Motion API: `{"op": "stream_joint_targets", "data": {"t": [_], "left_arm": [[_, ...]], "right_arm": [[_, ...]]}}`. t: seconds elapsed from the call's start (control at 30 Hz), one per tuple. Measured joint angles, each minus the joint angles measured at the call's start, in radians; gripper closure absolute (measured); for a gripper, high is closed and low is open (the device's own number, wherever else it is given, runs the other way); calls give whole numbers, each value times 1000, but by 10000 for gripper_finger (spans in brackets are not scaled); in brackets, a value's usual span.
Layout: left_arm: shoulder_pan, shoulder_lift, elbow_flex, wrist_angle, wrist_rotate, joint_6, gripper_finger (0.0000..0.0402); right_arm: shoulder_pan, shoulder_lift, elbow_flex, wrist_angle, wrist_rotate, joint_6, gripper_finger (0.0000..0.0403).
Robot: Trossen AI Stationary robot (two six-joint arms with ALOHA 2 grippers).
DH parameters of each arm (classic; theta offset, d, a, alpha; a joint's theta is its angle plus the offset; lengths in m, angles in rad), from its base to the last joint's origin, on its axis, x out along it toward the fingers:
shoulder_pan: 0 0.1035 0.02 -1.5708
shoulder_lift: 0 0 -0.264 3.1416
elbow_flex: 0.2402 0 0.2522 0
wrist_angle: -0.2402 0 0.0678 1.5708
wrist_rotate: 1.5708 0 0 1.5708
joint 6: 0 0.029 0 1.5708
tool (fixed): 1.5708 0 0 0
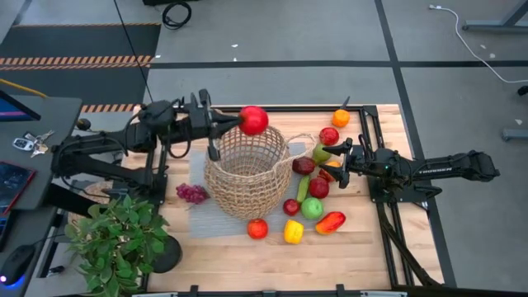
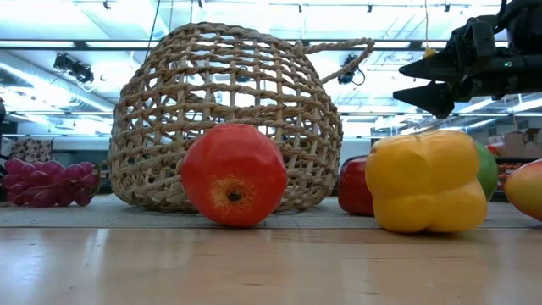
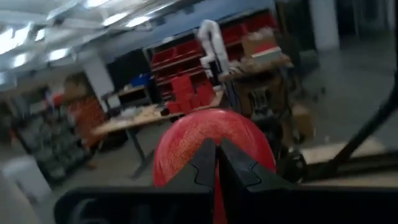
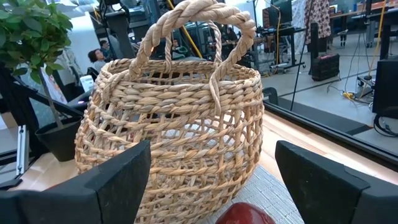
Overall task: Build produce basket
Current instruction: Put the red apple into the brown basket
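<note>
The tan woven basket (image 1: 247,175) stands upright on a grey mat (image 1: 198,219) at the table's middle. My left gripper (image 1: 238,122) reaches in level from the left, shut on a red apple (image 1: 254,120) held in the air over the basket's far rim. Produce lies on the table right of and in front of the basket: a red apple (image 2: 234,174), a yellow pepper (image 2: 428,180), a green fruit (image 1: 312,208), a cucumber (image 1: 303,188) and an orange (image 1: 341,118). My right gripper (image 1: 340,159) hovers open above this produce, pointing at the basket (image 4: 174,118). My left gripper has its two fingers (image 3: 239,168) closed together against the near side of the red apple (image 3: 186,140), coming at it level from the table's left. The fingers themselves hide what thin part they pinch. The apple sits beyond the fingertips, lifted clear above the basket's rim.
A green potted plant (image 1: 115,239) stands at the table's near left corner. Purple grapes (image 1: 191,194) lie on the mat left of the basket. A red-orange pepper (image 1: 330,222) lies just right of the yellow pepper. A dark-red piece (image 4: 244,214) sits just below my right gripper.
</note>
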Motion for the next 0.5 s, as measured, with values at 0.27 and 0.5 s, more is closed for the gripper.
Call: {"op": "stream_joint_targets", "data": {"t": [0.27, 0.5], "left_arm": [[-2, 19, 21, -31, 47, 455, 389], [-2, 20, 21, -55, 47, 784, 388]], "right_arm": [[0, 0, 0, 0, 0, 0, 55], [0, 0, 0, 0, 0, 0, 55]]}}
